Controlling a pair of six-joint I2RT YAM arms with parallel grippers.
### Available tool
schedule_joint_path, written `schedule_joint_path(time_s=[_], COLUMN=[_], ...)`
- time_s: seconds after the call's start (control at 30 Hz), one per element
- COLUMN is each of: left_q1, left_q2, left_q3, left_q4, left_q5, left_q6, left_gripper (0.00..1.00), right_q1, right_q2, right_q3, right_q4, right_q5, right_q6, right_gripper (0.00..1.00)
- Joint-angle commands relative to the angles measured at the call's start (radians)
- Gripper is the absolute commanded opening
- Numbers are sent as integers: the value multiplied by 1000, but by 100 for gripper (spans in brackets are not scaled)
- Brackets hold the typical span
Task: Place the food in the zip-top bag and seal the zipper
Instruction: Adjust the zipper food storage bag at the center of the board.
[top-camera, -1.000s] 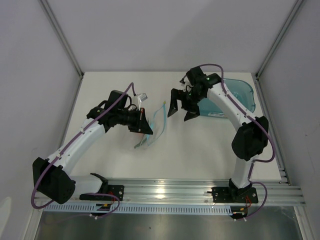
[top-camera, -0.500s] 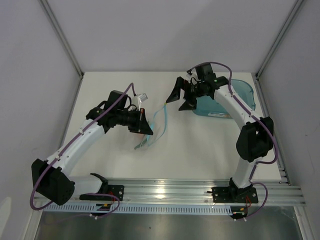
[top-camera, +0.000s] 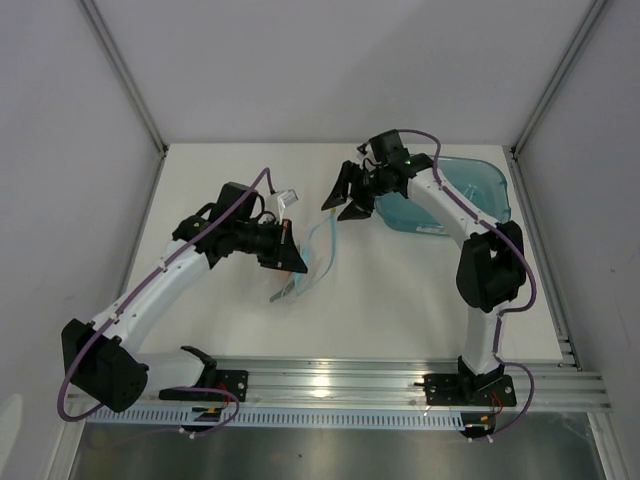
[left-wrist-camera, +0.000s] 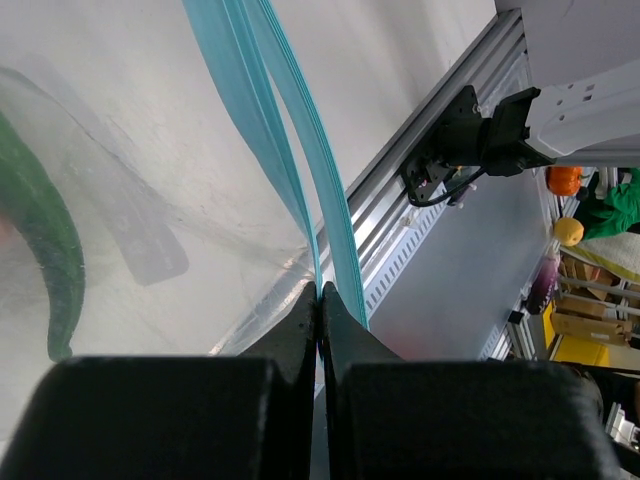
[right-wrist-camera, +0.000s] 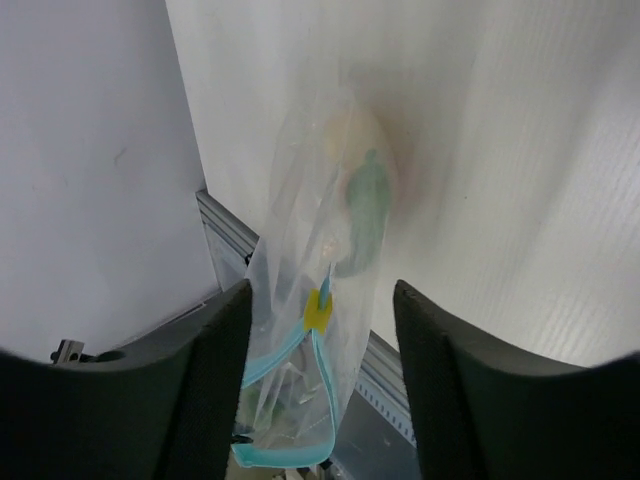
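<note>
1. The zip-top bag (top-camera: 303, 268) hangs from my left gripper just left of centre in the overhead view. Its mouth edge runs from lower left up toward the upper centre.
2. Through the film I make out the green piece (left-wrist-camera: 45, 240) at the left of the left wrist view. The right wrist view shows it again, with the peach-pink piece (right-wrist-camera: 352, 128) just above it. I cannot pick out the cream-white one.
3. The zipper (left-wrist-camera: 285, 150) shows as two teal strips that meet at the pinch and spread apart toward the top of the frame. I judge the mouth unsealed along that stretch.
4. My left gripper (left-wrist-camera: 320, 300) has its jaws closed tight on the zipper at the near end.
5. My right gripper (top-camera: 343, 200) hovers over the far end of the strip with its jaws apart. Its wrist view frames the bag between the fingers but below them, and I see nothing held.
6. As I read it, loading is done or nearly so. What remains is pressing the strips together along their length.
7. The teal tub (top-camera: 470, 185) sits at the upper right, well apart from the bag.
</note>
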Motion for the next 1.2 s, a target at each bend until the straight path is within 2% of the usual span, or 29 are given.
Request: schedule_joint_path(time_s=[0.0, 0.23, 0.33, 0.37, 0.43, 0.53, 0.7, 0.93, 1.0, 1.07, 1.1, 1.17], left_q1=[-8, -10, -10, -10, -11, -11, -17, -48, -75, -157, -184, -276], left_q2=[-28, -30, -28, -31, -33, -45, -103, -168, -166, -148, -139, -111], left_q3=[49, 38, 43, 41, 38, 33, 42, 75, 87, 99, 107, 116], left_q4=[-9, -22, -26, -25, -26, -32, -2, 109, 154, 178, 188, 230], left_q5=[17, 3, -10, -14, -31, -65, -167, -289, -339, -416, -498, -600], left_q6=[29, 52, 63, 66, 74, 86, 116, 136, 158, 205, 228, 279], left_gripper=[1, 1, 1, 1, 1, 1, 1, 51, 55, 62, 64, 76], right_q1=[19, 43, 45, 46, 48, 52, 74, 121, 131, 140, 140, 129], right_q2=[23, 34, 31, 25, 17, 4, 13, 31, 28, 22, 20, 25], right_q3=[47, 47, 43, 44, 46, 62, 186, 309, 308, 311, 314, 331], right_q4=[6, -5, -20, -26, -30, -51, -226, -367, -375, -384, -389, -398], right_q5=[-5, -13, -4, -2, 4, 21, 152, 268, 283, 301, 304, 298], right_q6=[41, 61, 70, 73, 87, 102, 94, 120, 134, 142, 142, 140], right_gripper=[57, 44, 23, 11, 4, 2, 0, 0, 0, 0, 0, 0])
